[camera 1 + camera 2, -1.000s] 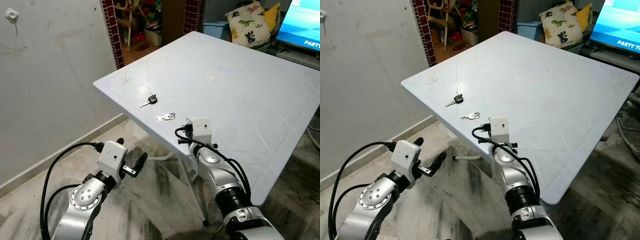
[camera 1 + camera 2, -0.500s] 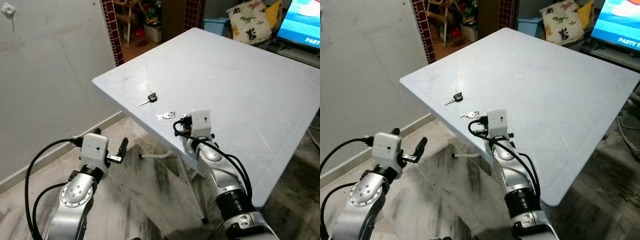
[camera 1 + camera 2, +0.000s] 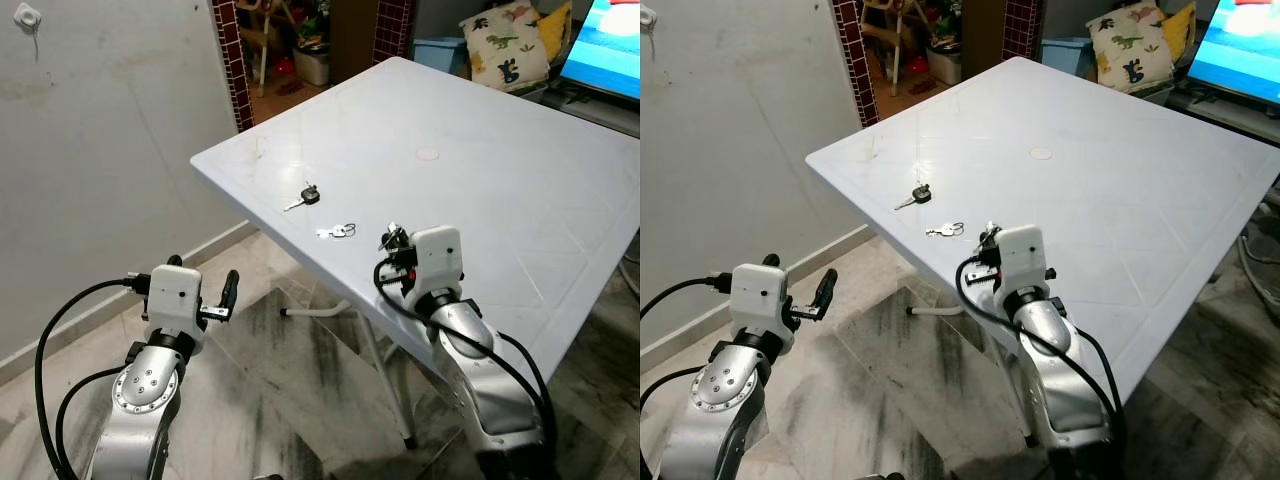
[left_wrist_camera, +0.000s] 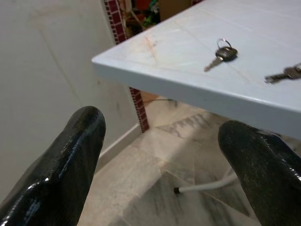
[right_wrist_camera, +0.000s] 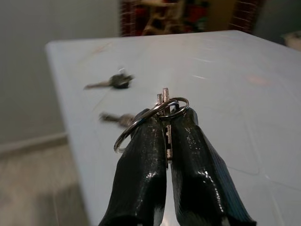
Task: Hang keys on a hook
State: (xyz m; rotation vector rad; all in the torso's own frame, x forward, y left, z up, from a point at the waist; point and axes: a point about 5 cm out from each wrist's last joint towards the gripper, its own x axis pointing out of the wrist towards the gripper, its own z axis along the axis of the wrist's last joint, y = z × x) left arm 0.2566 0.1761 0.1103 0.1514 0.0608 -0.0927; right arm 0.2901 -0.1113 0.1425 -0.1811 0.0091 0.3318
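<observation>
Pinching keys (image 5: pixel 164 108) between right gripper (image 5: pixel 168 123) fingertips

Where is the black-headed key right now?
The black-headed key lies on the white table near its front-left corner, just beyond the small silver key and apart from it.

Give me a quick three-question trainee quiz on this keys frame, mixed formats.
1. True or false: the right gripper is shut on a set of keys.
2. How many keys lie on the white table?
A. none
B. two
C. four
3. Fill in: the left gripper is open and sits ____ the table edge, over the floor.

Key:
1. True; a key and rings are pinched between its fingers.
2. B; a black-headed key and a small silver key.
3. below.
</observation>
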